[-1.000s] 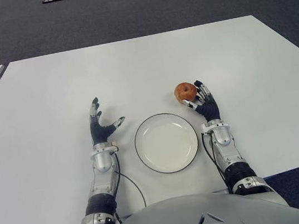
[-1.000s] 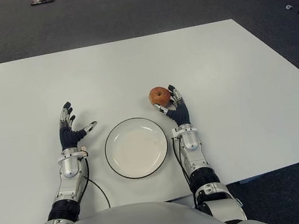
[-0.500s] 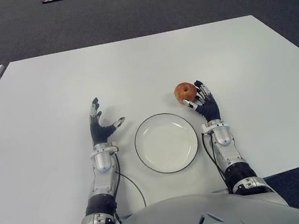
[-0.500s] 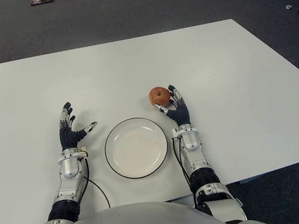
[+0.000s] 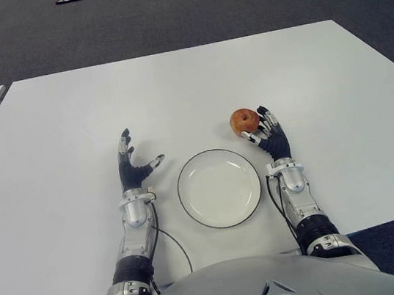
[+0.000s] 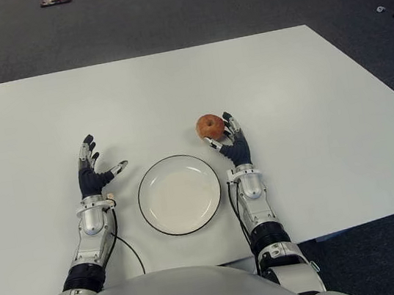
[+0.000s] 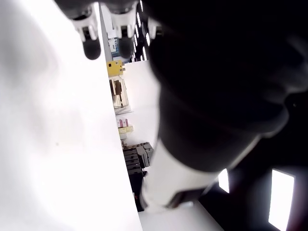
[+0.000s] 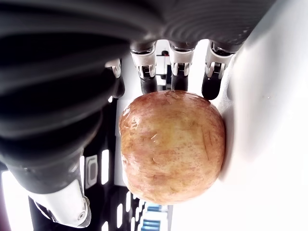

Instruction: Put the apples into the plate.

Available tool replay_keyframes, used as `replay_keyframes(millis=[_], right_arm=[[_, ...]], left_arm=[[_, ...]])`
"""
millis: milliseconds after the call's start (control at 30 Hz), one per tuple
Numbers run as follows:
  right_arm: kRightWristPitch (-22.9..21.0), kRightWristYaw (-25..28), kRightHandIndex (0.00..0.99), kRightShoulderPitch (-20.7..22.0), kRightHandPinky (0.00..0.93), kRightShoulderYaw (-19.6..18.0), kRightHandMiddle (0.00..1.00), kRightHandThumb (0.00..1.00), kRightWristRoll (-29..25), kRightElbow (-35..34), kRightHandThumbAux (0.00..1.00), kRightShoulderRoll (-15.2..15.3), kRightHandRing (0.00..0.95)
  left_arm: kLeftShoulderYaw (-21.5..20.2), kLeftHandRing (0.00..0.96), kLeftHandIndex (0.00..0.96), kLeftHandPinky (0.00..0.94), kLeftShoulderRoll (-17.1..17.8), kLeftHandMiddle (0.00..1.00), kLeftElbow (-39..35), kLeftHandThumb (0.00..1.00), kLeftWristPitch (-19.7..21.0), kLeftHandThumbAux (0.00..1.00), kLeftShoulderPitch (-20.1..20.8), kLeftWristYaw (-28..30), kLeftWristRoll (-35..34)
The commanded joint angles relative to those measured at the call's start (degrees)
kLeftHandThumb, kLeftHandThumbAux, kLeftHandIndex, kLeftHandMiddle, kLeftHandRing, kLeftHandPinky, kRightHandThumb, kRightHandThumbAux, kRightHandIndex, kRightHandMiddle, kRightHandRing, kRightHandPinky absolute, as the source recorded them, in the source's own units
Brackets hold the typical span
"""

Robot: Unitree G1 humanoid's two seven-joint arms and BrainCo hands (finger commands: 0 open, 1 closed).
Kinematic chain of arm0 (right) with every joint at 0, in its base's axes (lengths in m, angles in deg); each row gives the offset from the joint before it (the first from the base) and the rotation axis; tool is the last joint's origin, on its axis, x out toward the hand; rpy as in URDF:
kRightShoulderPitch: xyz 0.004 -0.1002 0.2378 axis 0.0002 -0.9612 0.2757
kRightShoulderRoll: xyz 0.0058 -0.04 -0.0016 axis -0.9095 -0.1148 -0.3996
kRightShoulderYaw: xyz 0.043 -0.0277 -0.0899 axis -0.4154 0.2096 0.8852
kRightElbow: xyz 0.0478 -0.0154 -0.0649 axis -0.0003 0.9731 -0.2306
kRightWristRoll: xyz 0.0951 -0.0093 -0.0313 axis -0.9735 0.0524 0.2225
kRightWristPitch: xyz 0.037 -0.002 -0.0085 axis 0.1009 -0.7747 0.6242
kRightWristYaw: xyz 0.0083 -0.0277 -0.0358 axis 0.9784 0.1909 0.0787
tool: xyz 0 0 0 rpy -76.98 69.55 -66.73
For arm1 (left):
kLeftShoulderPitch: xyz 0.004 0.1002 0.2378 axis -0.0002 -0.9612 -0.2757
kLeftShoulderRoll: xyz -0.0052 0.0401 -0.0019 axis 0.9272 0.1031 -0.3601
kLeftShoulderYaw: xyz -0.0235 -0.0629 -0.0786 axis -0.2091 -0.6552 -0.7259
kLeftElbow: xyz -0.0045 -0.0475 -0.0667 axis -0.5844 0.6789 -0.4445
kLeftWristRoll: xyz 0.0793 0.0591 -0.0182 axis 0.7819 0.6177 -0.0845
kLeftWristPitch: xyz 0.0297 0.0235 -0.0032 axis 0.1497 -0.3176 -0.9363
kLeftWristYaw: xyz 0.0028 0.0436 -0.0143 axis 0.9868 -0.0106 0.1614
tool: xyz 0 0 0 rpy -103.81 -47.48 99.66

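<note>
White worktop (image 5: 173, 84), dark carpet beyond. Round white black-rimmed plate (image 5: 219, 188) empty; red-yellow apple (image 5: 244, 120) at its 1 o'clock, cupped ungripped by spread right hand (image 5: 271, 136). Left hand (image 5: 133, 168) spread at 9 o'clock. Nothing placed yet.

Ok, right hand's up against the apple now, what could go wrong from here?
The right hand cups the apple from one side only, fingers not closed around it, so a push may roll the round fruit away across the table. Lifted loosely, it could slip out before reaching the plate. The left hand, open left of the plate, cannot catch it.
</note>
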Motion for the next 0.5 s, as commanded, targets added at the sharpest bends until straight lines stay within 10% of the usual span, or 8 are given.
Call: replay_keyframes(millis=[33,500], right_arm=[[-1.4,-4.7,0.0,-3.1,0.081,-0.7,0.032,0.199,1.9,0.5,0.735,-0.2,0.051],[1.2,-11.0,0.0,0.2,0.058,-0.4,0.007,0.202,4.2,2.2,0.702,0.4,0.023]], left_arm=[[0.2,0.0,0.0,0.0,0.0,0.0,0.0,0.0,0.4,0.514,-0.3,0.7,0.1],[0.2,0.0,0.0,0.0,0.0,0.0,-0.1,0.0,0.8,0.515,-0.3,0.6,0.2]])
